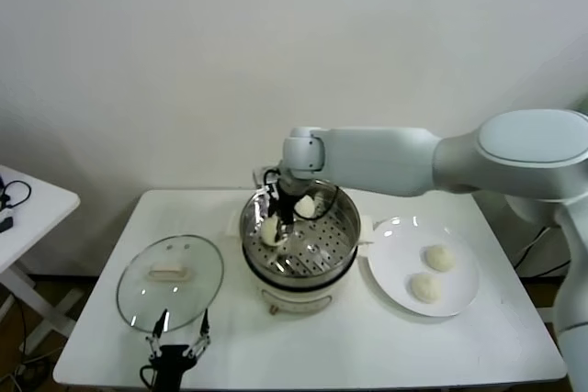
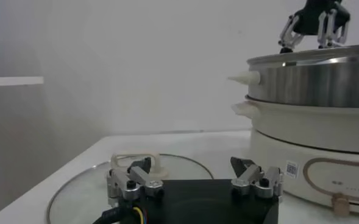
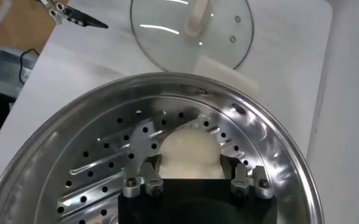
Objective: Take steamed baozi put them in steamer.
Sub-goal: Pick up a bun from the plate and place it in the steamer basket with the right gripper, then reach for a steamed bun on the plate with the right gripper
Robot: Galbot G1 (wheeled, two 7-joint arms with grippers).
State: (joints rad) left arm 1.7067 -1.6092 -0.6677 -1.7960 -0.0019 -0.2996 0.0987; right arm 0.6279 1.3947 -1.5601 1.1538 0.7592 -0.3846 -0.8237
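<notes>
Reaching into the steamer [image 1: 301,236], the right gripper [image 1: 276,225] stands over a bun [image 3: 190,155] lying on the perforated floor; its jaws are parted either side of it, and contact cannot be told. A second bun [image 1: 305,205] lies in the steamer behind. Two buns [image 1: 432,273] remain on the plate [image 1: 390,263]. Left gripper [image 1: 176,348] is idle beside the lid [image 1: 170,282], jaws open.

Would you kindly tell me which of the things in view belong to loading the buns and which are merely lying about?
Part of the job:
- steamer
- baozi in the steamer, one between the right gripper's parted fingers
- two baozi on the plate
- white plate

Lying about:
- glass lid on the table
- left gripper, open, idle by the lid
- side table
</notes>
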